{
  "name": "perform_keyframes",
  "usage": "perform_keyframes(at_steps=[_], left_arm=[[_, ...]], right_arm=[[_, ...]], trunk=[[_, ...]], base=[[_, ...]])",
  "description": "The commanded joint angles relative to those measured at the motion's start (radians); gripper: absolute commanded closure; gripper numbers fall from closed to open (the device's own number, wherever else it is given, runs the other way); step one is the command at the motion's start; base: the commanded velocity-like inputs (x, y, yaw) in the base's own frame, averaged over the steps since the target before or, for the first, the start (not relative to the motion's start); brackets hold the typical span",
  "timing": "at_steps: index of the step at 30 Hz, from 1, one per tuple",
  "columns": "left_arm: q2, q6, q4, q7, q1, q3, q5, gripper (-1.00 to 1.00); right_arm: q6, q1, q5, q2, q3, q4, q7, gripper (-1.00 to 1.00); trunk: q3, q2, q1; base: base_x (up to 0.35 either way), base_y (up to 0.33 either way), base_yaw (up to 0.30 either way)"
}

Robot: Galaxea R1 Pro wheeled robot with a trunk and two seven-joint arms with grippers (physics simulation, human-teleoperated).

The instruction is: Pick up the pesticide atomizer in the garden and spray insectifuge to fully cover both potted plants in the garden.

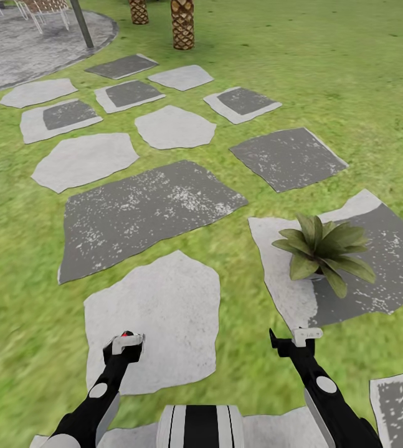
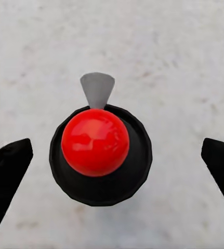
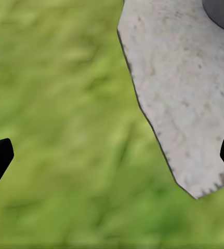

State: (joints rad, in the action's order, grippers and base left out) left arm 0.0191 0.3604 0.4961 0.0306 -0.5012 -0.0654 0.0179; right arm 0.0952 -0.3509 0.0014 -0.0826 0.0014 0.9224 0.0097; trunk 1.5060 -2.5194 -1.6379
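Observation:
The pesticide atomizer (image 2: 95, 142) has a black round body, a glossy red ball top and a grey nozzle, and it stands on a white stepping stone (image 1: 164, 311) in the garden. My left gripper (image 2: 117, 155) hangs over it, open, with one black finger (image 2: 8, 171) on each side and clear of it. In the head view a bit of the atomizer's red top (image 1: 125, 334) peeks out at the left gripper (image 1: 124, 343). One potted plant (image 1: 322, 249) sits on a stone to the right; no insectifuge shows on its leaves. My right gripper (image 1: 294, 339) is open over grass (image 3: 65, 129).
Grey and white stepping stones (image 1: 145, 211) spread across the lawn ahead. At the far left lie a round paved patio (image 1: 14, 50), a pole (image 1: 81, 25) and chair legs (image 1: 39, 12). Two palm trunks (image 1: 182, 25) stand at the back. A stone edge (image 3: 179, 93) lies beside the right gripper.

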Motion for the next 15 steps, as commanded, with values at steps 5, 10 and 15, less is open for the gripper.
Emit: perform_keyframes(at_steps=[5, 10, 15], left_arm=[[0.0, 0.003, -0.001, 0.0, 0.0, -0.004, 0.001, 1.0], [0.0, 0.003, -0.001, 0.0, 0.0, -0.004, 0.001, 1.0], [0.001, 0.003, 0.0, -0.001, 0.0, -0.004, 0.001, 1.0]], right_arm=[[0.003, 0.0, 0.0, 0.0, 0.0, -0.001, 0.001, -1.0], [0.003, 0.0, 0.0, 0.0, 0.0, -0.001, 0.001, -1.0], [0.003, 0.0, 0.0, 0.0, 0.0, -0.001, 0.001, -1.0]], trunk=[[0.0, 0.0, 0.0], [0.0, 0.0, 0.0], [0.0, 0.0, 0.0]], base=[[0.0, 0.0, 0.0], [0.0, 0.0, 0.0], [0.0, 0.0, 0.0]])
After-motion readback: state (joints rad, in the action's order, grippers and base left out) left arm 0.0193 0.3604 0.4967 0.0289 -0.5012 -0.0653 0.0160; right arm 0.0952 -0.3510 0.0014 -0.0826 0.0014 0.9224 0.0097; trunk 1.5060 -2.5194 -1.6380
